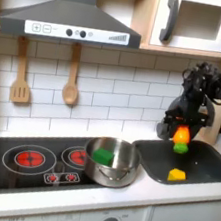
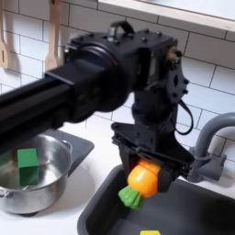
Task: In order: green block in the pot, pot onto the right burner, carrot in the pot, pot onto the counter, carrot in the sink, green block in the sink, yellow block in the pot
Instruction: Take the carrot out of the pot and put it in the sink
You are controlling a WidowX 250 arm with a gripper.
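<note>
My gripper point(image 1: 183, 131) point(image 2: 149, 171) is shut on the orange carrot point(image 1: 182, 137) point(image 2: 142, 178), which hangs green end down above the dark grey sink point(image 1: 202, 170) point(image 2: 96, 213). The yellow block point(image 1: 177, 175) lies on the sink floor, and its top edge shows at the bottom of the second exterior view point(image 2: 151, 232). The steel pot point(image 1: 112, 160) point(image 2: 33, 171) stands on the off-white counter beside the cooktop, overlapping its edge, with the green block point(image 1: 102, 156) point(image 2: 28, 165) inside it.
The black cooktop point(image 1: 34, 159) with two red burners fills the first exterior view's left. A grey arched faucet point(image 2: 209, 147) rises at the sink's far side. Two wooden utensils point(image 1: 47, 77) hang on the tiled wall, under a hood and microwave.
</note>
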